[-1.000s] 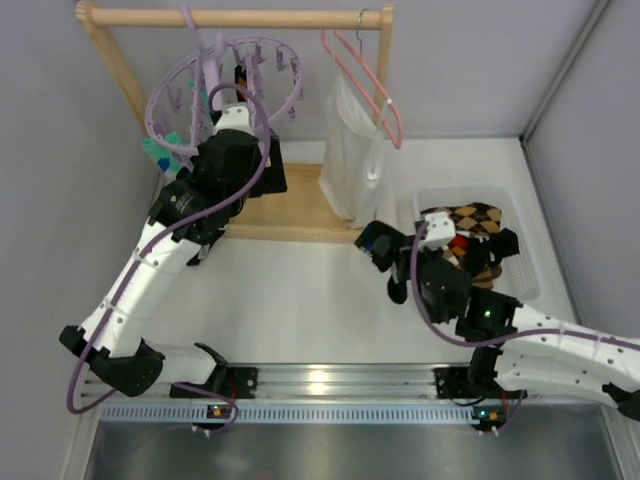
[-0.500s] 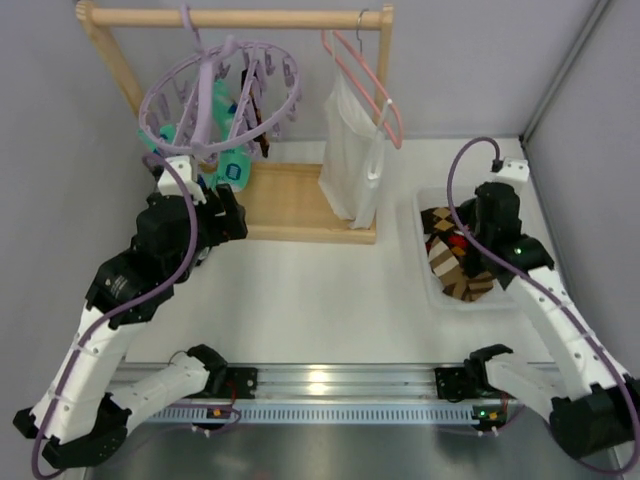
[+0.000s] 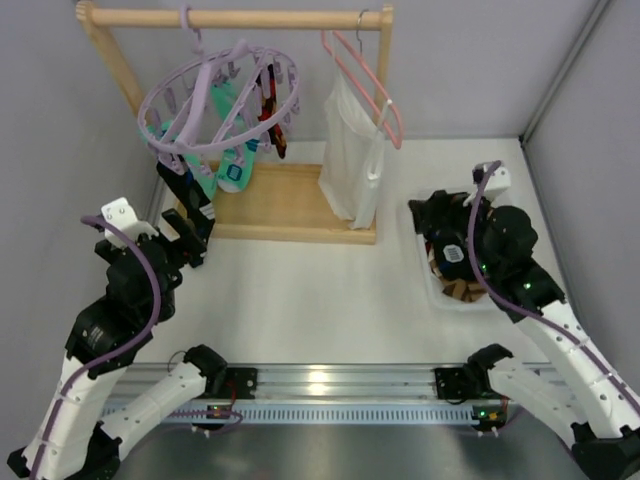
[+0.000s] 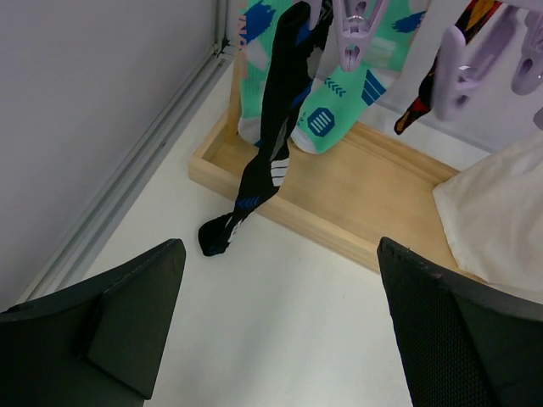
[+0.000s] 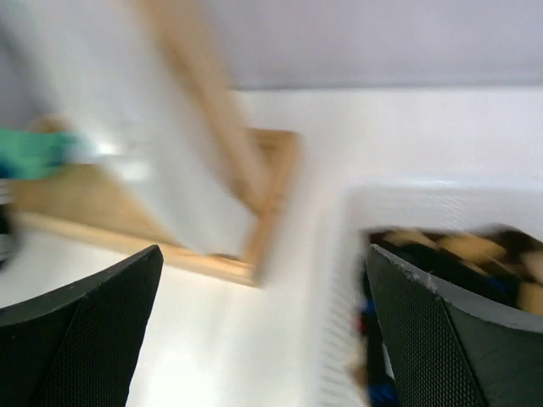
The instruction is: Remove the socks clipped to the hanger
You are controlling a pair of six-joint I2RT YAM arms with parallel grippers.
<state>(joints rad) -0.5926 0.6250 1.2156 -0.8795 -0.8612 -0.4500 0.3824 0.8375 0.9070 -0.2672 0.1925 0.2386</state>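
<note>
The left claw point(image 4: 280, 339) stands well above the table point(image 4: 280, 288), its fingers spread wide with nothing between them. The step in hand reads as the approach to the next sock, with no grasp yet made. Just ahead of the claw and a little to its left, the toe of the long black sock point(image 4: 270, 148) hangs down to the table in front of the wooden base point(image 4: 382, 199) of the rack. Beyond it, over the base, hang the teal socks point(image 4: 335, 114). Ahead to the claw's right is a red-orange patterned sock point(image 4: 428, 89). All are still pinched in the lavender clips point(image 4: 356, 30) of the hanger point(image 3: 212, 95) above. The next move probably calls for driving forward and upward, closing on the black sock mid-length, then pulling down and back until its clip lets go.

Open table lies beneath and behind the claw. To its left the wall point(image 4: 85, 102) and the strip at its foot run close, so there is little room to swing on that side. To its right front the white garment point(image 4: 501, 212) hangs near. The base's raised lip could catch fingers held low.

The right claw point(image 3: 432, 212), well off to the side, hovers at the bin point(image 3: 432, 285) holding argyle socks point(image 3: 460, 290). Its wrist view is blurred, yet the fingers show apart and bare.
</note>
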